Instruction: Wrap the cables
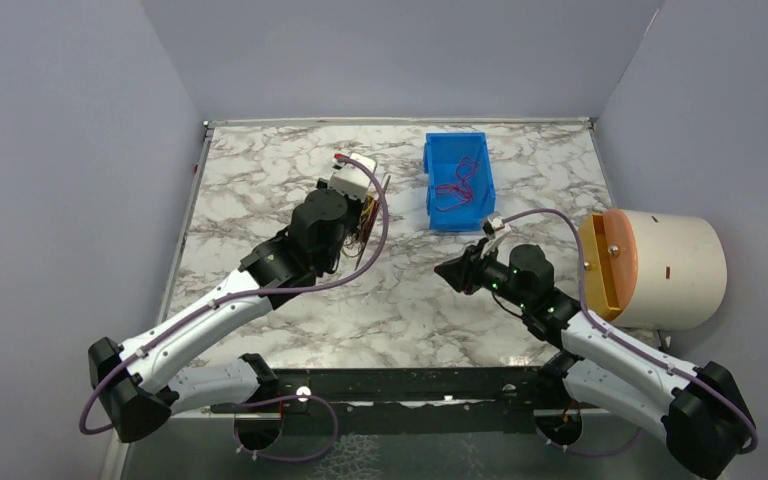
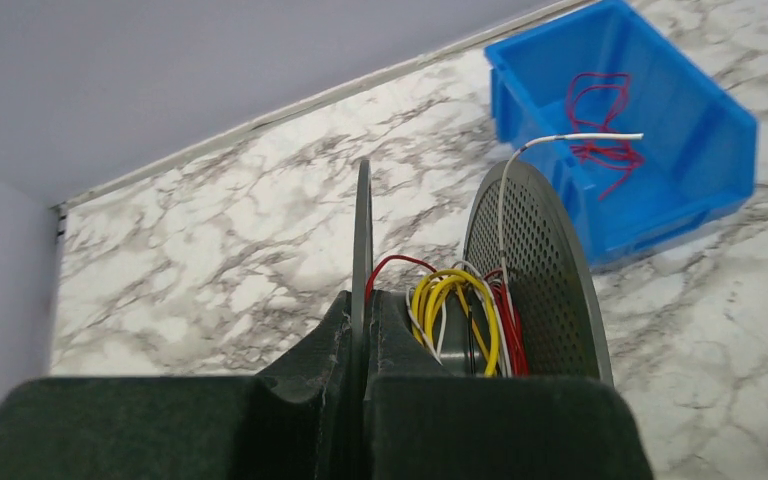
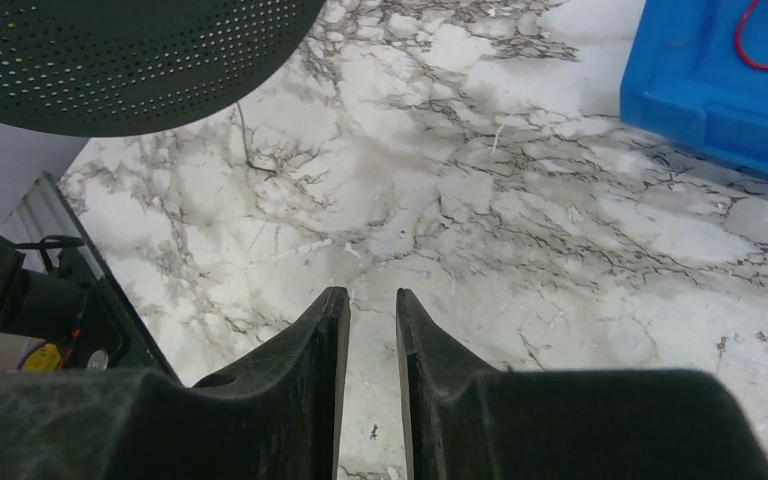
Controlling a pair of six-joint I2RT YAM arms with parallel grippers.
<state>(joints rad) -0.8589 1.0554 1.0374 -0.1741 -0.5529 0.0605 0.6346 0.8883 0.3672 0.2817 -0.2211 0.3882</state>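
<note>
Marble worktop (image 1: 290,180), grey walls. My left end effector (image 2: 363,305) is clamped on one flange of the spool (image 2: 535,270), left of the blue bin (image 1: 457,180). A white cable (image 2: 560,140) end juts loose. My right end effector (image 3: 372,310), nearly together, holds nothing. Advisable: steady the spool, catch that end, wind taut.

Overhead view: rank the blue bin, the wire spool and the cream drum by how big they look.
Largest: cream drum.
Second: blue bin.
Smallest: wire spool, though it shows only edge-on here, so its real size is unsure.
</note>
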